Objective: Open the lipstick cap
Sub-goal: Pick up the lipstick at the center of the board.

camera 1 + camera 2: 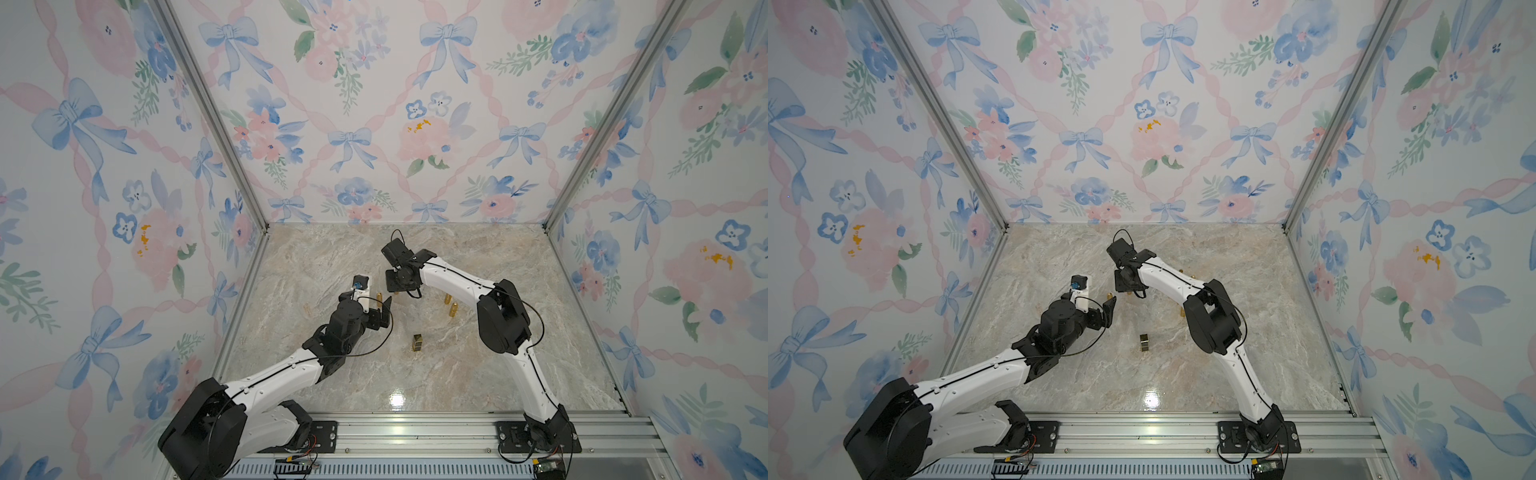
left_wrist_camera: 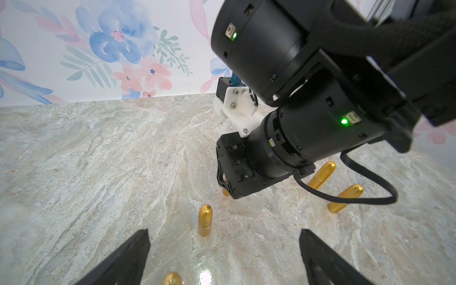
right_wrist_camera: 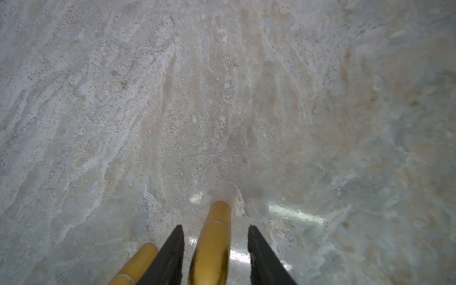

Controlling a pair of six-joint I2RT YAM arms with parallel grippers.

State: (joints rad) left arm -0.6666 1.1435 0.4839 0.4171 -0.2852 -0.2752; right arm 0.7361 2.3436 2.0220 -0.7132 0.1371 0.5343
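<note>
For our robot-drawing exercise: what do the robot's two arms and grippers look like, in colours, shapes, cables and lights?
The left arm and right arm match: white rounded links between bulky black joint housings, each carrying a thin black cable. The left gripper and right gripper have black, tapering fingers. Green lights glow on the right arm's wrist.

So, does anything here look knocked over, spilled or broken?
Nothing stands out. The gold lipsticks stand upright on the table, with nothing spilled. One square lipstick differs in shape from the rounded ones.
</note>
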